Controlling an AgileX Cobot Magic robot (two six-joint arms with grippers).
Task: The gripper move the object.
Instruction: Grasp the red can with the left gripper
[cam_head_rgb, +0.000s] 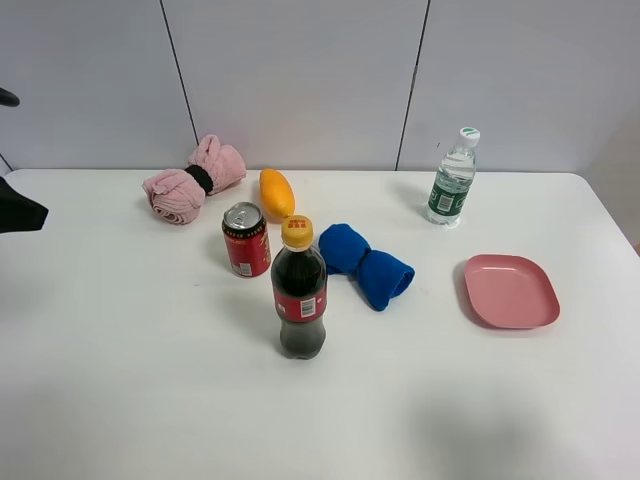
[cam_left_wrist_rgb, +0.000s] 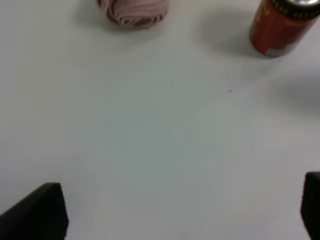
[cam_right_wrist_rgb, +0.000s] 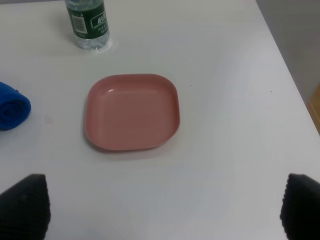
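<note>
The red soda can (cam_head_rgb: 246, 240) with a silver top stands upright near the middle of the white table, just behind and left of the cola bottle (cam_head_rgb: 299, 290). It also shows in the left wrist view (cam_left_wrist_rgb: 280, 25), far ahead of my left gripper (cam_left_wrist_rgb: 180, 215), which is open, empty and above bare table. Only a black part of the left arm (cam_head_rgb: 15, 208) shows at the left edge of the high view. My right gripper (cam_right_wrist_rgb: 162, 210) is open and empty, above the table in front of the pink plate (cam_right_wrist_rgb: 132, 112); it is out of the high view.
A rolled pink towel (cam_head_rgb: 192, 180) and an orange-yellow fruit (cam_head_rgb: 277, 192) lie behind the can. A blue rolled towel (cam_head_rgb: 365, 263) lies to its right. A water bottle (cam_head_rgb: 452, 180) stands at the back right, and the pink plate (cam_head_rgb: 510, 290) lies at the right.
</note>
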